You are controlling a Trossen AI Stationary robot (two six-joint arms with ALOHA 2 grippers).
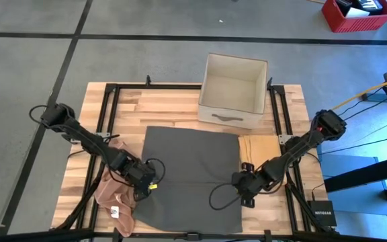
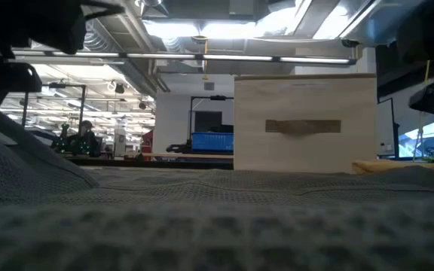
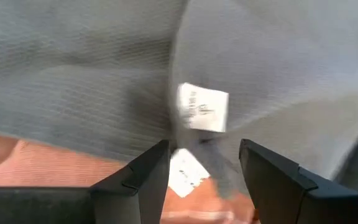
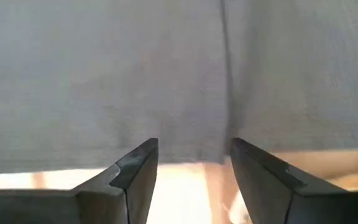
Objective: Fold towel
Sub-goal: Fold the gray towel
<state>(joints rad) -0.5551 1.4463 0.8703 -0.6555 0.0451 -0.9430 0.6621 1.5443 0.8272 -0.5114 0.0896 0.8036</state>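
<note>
Grey towel (image 1: 190, 171) lies spread flat at the table's (image 1: 173, 107) centre, a beige box (image 1: 232, 91) at its 12 o'clock. Left gripper (image 1: 142, 188) at its 8 o'clock edge and right gripper (image 1: 242, 190) at its 4 o'clock edge both have fingers spread, gripping nothing.

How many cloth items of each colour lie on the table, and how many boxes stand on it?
Grey towel: 1
Pink cloth: 1
Tan cloth: 1
Beige box: 1
Total: 4
</note>
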